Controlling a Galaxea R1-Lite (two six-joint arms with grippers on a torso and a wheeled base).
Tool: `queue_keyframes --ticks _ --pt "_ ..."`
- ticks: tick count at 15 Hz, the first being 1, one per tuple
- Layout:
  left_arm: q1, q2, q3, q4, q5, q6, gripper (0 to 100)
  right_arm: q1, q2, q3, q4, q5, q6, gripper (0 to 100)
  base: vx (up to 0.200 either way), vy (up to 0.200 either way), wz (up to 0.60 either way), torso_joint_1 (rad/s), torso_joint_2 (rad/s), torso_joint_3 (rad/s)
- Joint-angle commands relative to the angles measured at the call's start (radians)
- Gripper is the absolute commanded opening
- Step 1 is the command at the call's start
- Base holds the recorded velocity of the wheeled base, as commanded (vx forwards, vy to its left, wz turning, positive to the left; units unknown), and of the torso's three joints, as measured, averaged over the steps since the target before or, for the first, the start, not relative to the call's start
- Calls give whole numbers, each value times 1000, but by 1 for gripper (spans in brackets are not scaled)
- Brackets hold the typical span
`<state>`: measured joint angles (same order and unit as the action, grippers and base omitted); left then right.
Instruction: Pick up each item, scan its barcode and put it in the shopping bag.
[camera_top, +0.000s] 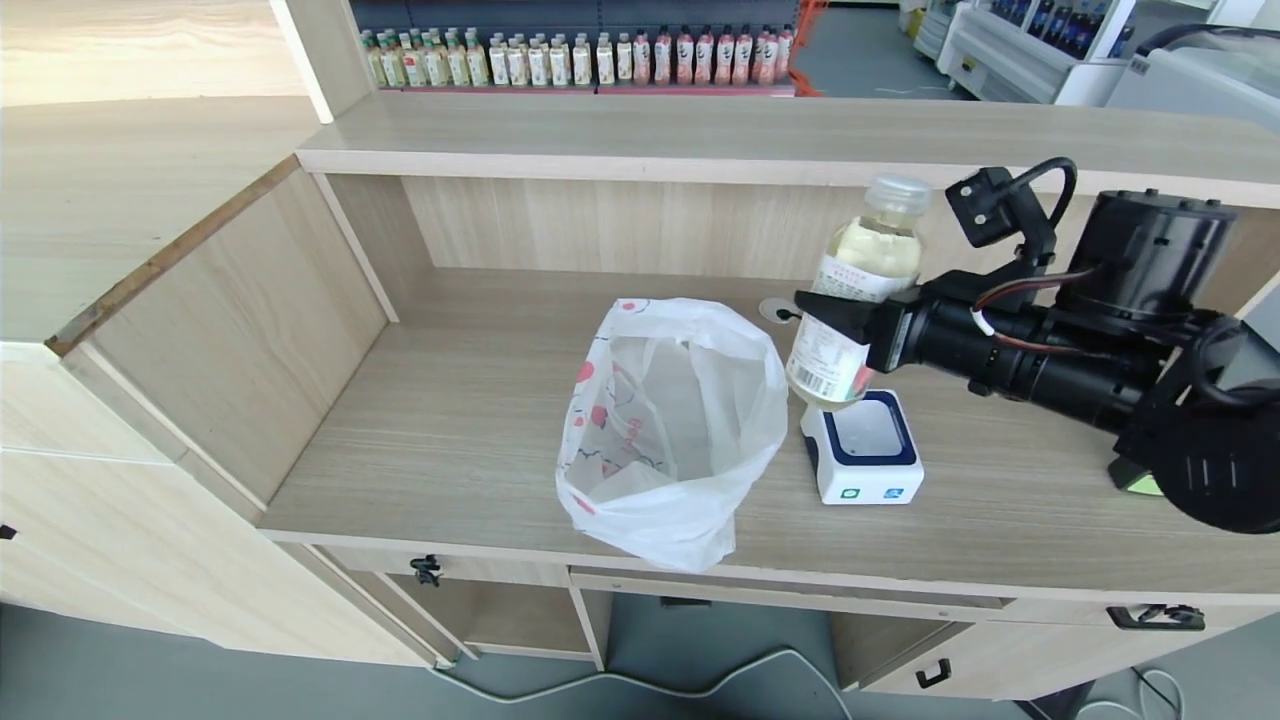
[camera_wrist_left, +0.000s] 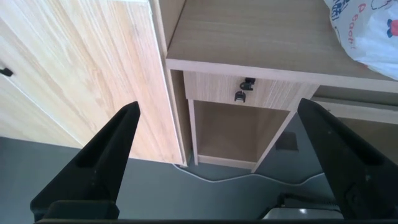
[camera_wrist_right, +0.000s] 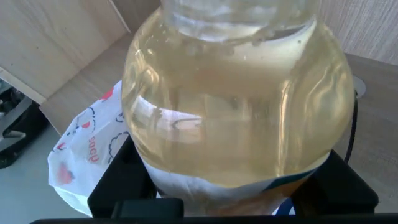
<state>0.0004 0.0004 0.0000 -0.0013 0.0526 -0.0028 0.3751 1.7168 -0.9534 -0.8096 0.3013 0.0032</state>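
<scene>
Open bag (camera_top: 742, 425) mouth, scanner (camera_top: 866, 447) just beside

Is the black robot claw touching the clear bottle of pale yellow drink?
Touching. Head view: the right gripper grips the clear bottle round its labelled middle, holding it up.

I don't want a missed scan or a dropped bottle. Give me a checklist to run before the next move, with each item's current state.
1. Grip: right gripper shut on the bottle at its label: ok.
2. Bottle at the scanner: its lower end hangs by the scanner's rear left corner: ok.
3. Barcode turned to the scanner window: it faces the head camera: not yet.
4. Shopping bag mouth open, beside the scanner: ok.
5. Left gripper open, low at the counter front, off the bag: ok.
</scene>
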Motion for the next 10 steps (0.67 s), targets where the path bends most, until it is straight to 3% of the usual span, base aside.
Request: queue_keyframes --ticks 1,6,10 --pt "1 0 0 0 1 0 100 10 116 -48 -43 1 0 0 0 0 0 0 0 0" --pt "1 0 0 0 0 0 100 8 302 -45 -295 1 -9 0 0 0 0 0 0 0" --pt "1 0 0 0 0 0 100 -5 429 -100 -338 -1 -46 0 0 0 0 0 0 0"
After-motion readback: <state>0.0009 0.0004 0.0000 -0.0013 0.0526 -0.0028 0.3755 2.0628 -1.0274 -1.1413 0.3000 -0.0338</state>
